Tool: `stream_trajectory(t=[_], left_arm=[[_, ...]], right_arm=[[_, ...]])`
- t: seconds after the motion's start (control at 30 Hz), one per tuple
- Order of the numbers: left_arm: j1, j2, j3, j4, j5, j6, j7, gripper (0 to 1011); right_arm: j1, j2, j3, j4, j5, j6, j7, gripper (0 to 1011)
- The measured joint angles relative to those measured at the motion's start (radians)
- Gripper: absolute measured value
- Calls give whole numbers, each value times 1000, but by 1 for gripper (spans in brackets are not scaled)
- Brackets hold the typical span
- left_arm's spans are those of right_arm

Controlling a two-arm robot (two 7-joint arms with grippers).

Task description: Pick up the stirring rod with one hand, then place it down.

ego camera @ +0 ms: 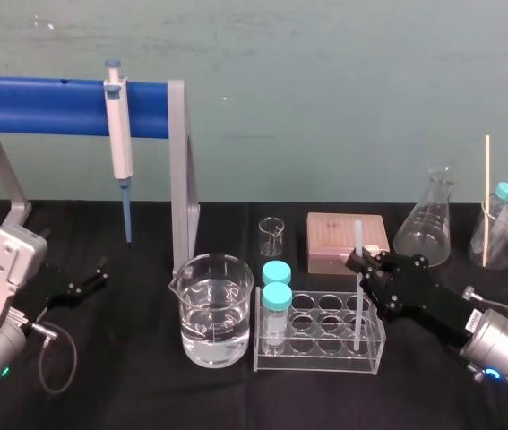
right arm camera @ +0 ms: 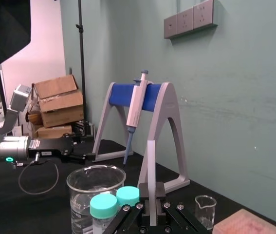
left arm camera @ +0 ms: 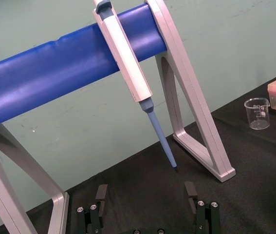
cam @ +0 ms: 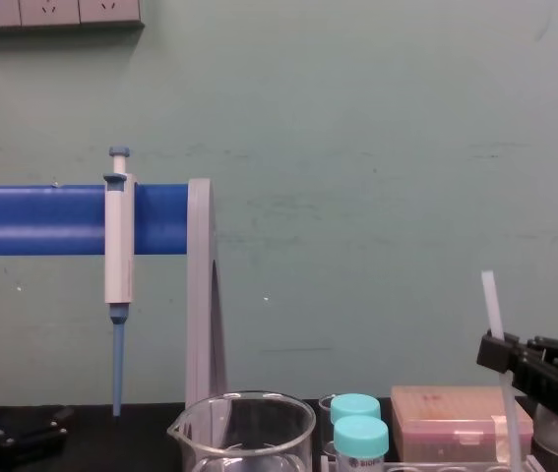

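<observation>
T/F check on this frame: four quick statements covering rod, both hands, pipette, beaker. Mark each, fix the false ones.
1. The right hand is shut on the stirring rod. True.
2. The stirring rod lies flat. False: it stands upright, its lower end down in the tube rack.
3. The left hand holds the pipette. False: the pipette hangs on the blue stand; the left hand is parked open on the left, holding nothing.
4. The large beaker holds clear liquid. True.
</observation>
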Motion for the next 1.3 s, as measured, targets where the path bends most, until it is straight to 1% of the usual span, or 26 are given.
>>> stream_trajectory(t=[0.4, 0.63, 1.0, 1.1, 1.17, 1.27, 1.3], left_arm=[[0, 0, 0, 0, 0, 0, 0, 1000], [0, 0, 0, 0, 0, 0, 0, 1000], [0, 0, 0, 0, 0, 0, 0, 1000], [0, 0, 0, 0, 0, 0, 0, 1000], [0, 0, 0, 0, 0, 0, 0, 1000], [0, 0, 0, 0, 0, 0, 0, 1000], [0, 0, 0, 0, 0, 0, 0, 1000]], right_arm=[[0, -8, -2, 23, -26, 5, -15, 70], [-1, -8, -2, 23, -39, 7, -22, 70], [-1, -7, -1, 22, -38, 8, -22, 75], [-1, -7, -1, 22, -37, 8, -22, 150], [-1, -7, -1, 22, -37, 8, -22, 226], [-1, -7, -1, 22, -36, 8, -22, 283], [-1, -7, -1, 22, -36, 8, -21, 345]])
